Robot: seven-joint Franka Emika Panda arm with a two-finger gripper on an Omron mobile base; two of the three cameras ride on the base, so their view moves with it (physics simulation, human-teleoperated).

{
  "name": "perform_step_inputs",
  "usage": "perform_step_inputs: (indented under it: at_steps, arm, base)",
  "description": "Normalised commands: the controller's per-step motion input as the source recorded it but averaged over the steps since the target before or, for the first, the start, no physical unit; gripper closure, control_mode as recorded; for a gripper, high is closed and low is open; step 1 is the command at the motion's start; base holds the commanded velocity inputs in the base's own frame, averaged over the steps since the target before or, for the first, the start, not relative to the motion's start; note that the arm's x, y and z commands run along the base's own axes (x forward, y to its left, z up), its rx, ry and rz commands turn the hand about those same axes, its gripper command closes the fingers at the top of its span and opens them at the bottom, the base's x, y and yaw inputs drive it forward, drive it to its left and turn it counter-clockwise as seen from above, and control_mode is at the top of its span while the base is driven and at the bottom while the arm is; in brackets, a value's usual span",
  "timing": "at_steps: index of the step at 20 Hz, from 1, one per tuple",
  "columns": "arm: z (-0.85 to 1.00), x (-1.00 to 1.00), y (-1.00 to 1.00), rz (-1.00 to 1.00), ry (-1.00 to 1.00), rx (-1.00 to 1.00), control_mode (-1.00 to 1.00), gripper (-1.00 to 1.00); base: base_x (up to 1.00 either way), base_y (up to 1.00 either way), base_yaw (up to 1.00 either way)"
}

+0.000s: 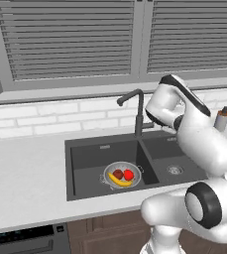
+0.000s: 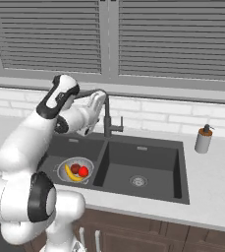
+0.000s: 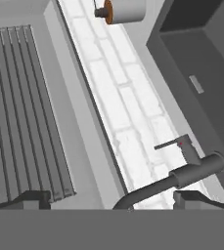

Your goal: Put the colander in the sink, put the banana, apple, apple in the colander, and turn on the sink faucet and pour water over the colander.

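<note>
The colander (image 1: 121,174) (image 2: 75,171) sits in the left basin of the dark sink (image 1: 105,145) (image 2: 148,147). In it lie the yellow banana (image 1: 120,181) (image 2: 72,175), a bright red apple (image 1: 129,174) (image 2: 84,171) and a darker apple (image 1: 117,173) (image 2: 75,168). The black sink faucet (image 1: 138,111) (image 2: 106,115) (image 3: 187,175) stands behind the divider, its spout over the left basin. No water runs. My gripper (image 3: 114,200) (image 2: 98,101) is open, high up beside the gooseneck. Between my fingertips (image 3: 33,197) the neck passes, with the small side lever (image 3: 172,144) just beyond.
A grey-white soap pump bottle (image 1: 222,118) (image 2: 203,139) (image 3: 123,10) stands on the counter right of the sink. White brick backsplash (image 3: 128,112) and a window with closed blinds (image 3: 20,112) rise right behind the faucet. The right basin (image 2: 138,179) holds nothing.
</note>
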Motion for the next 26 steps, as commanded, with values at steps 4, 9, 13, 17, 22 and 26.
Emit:
perform_step_inputs:
  at_steps: [4,9,13,17,22,26]
  arm:
    - [0.07,-1.00,-0.67,0.06,0.11,0.34,-1.00,-1.00]
    - [0.00,-0.67,-0.47,0.14,0.01,0.42,-1.00,-1.00]
    - [0.00,-0.25,-0.06,0.21,0.00,0.35,-1.00,-1.00]
    - [-0.04,0.00,0.00,0.14,0.01,0.27,-1.00,-1.00]
    - [-0.01,0.16,0.00,0.02,0.11,0.20,-1.00,-1.00]
    - [0.00,0.25,0.03,0.02,0.15,0.16,-1.00,-1.00]
  base:
    - [0.00,0.00,0.00]
    - [0.00,0.00,0.00]
    - [0.00,0.00,0.00]
    - [0.00,0.00,0.00]
    - [0.00,0.00,0.00]
    - [0.00,0.00,0.00]
